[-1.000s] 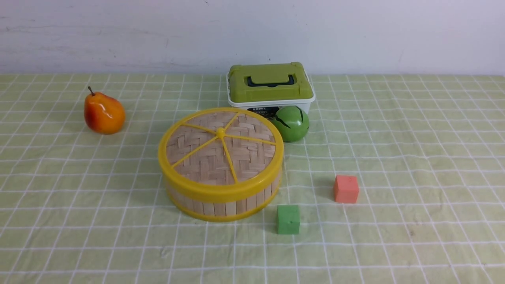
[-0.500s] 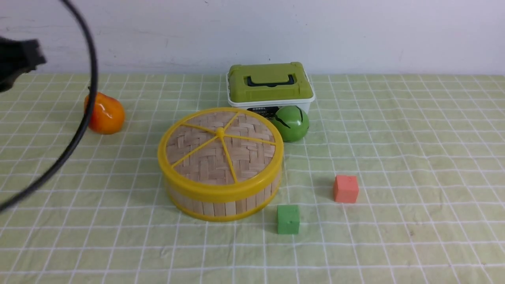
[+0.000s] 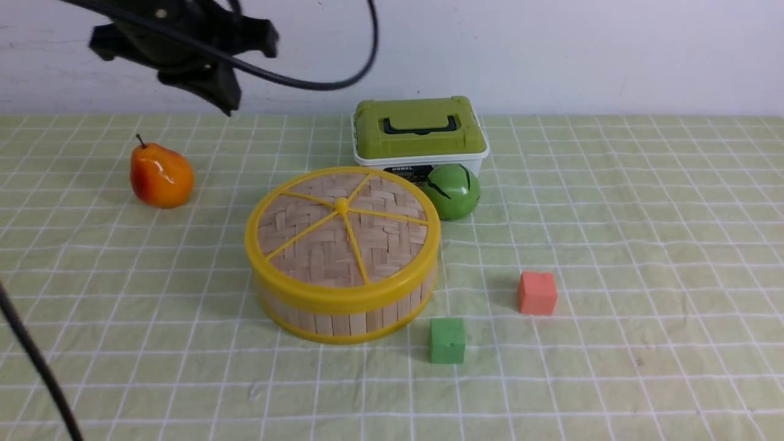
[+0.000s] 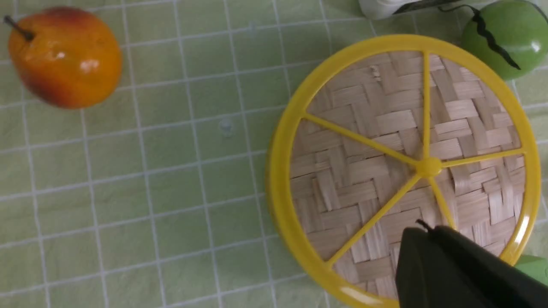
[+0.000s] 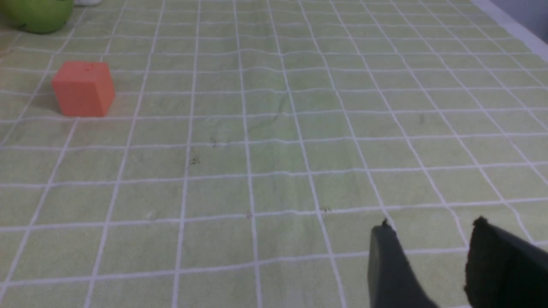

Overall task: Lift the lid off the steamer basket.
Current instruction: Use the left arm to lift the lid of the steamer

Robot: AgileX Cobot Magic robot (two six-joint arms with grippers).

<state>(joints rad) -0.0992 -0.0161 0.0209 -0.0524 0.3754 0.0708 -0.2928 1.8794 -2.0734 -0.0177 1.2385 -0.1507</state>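
Observation:
The lid (image 3: 318, 245), woven bamboo with a yellow rim and spokes, sits on the steamer basket (image 3: 343, 321) at the middle of the table. My left gripper (image 3: 225, 101) hangs high at the back left, well above the table and left of the lid. In the left wrist view the lid (image 4: 376, 124) lies below the left gripper (image 4: 424, 227), whose fingers are pressed together and hold nothing. My right gripper (image 5: 432, 224) is open and empty, low over bare cloth; it does not show in the front view.
An orange pear (image 3: 160, 176) lies at the left. A white box with a green lid (image 3: 418, 130) and a green ball (image 3: 453, 191) stand behind the basket. A green cube (image 3: 447, 340) and a red cube (image 3: 537, 293) lie to its front right. A black cable (image 3: 37, 361) crosses the front left.
My left arm has swung in from the left edge to the upper left, closer to the basket, and its cable moved with it. The lid and basket have not moved.

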